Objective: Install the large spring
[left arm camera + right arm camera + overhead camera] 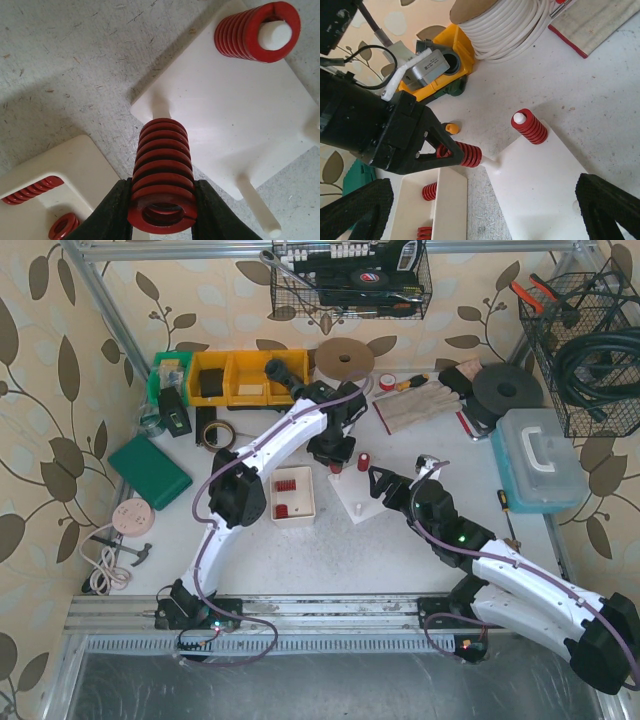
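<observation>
Clamped in left gripper (pixel 162 212): large red coil spring (pixel 162 160) at corner peg (pixel 161 106), white square plate (pixel 225 115). Four pegs, one sprung. Beside: white tray (pixel 75 160), two springs (pixel 32 190). Wide apart: right gripper (pixel 383 483).

White shells, black joints on left arm (pixel 285 435), right arm (pixel 530 585); purple cables (pixel 197 520) alongside. Small green light (pixel 461 538) on right arm. Black rough-textured fingers (pixel 355 205) on right tool (pixel 485 200).

**Lighting and image quality.** You are working under bright, even, diffuse light from above in all three views. In the left wrist view a broad, soft shadow darkens the table (pixel 55 115) left of the white plate (pixel 235 115), and the plate's surface is nearly washed out. The large spring (pixel 162 170) at the plate's left corner is sharp. Around the plate, the top view is too coarse to show fine detail.
</observation>
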Controlling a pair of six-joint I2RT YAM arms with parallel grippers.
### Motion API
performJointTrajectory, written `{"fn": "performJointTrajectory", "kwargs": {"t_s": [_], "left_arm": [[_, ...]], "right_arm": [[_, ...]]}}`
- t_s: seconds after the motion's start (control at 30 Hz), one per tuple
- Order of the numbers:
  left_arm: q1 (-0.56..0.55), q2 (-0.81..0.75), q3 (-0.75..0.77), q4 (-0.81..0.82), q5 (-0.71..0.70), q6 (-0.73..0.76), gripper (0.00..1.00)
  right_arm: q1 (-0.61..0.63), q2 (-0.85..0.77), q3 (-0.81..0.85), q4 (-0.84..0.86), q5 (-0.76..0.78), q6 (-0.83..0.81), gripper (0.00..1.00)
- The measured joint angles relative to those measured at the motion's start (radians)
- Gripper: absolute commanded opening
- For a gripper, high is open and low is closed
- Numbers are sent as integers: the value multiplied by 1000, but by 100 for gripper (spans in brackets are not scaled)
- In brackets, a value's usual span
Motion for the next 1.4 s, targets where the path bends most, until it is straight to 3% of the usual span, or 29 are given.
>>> {"fn": "performJointTrajectory", "kwargs": {"t_s": [0.53, 0.63, 0.73, 0.77, 1.17, 1.3, 1.4], "left_arm": [[0, 127, 25, -3, -24, -2, 0], [0, 127, 27, -3, -24, -2, 38], [0, 127, 27, -2, -25, -1, 65], [0, 127, 27, -1, -26, -4, 70], [1, 61, 43, -2, -32, -19, 81], [1, -67, -2, 2, -66, -59, 81], [1, -235, -143, 17, -106, -95, 82]], "right_arm": [[0, -2, -2, 10, 0, -4, 98], [0, -2, -2, 11, 0, -7, 98], [0, -2, -2, 10, 0, -8, 98], [0, -2, -2, 10, 0, -10, 99], [0, -4, -2, 10, 0, -15, 99], [0, -10, -2, 10, 0, -14, 98], [0, -10, -2, 10, 0, -14, 98]]}}
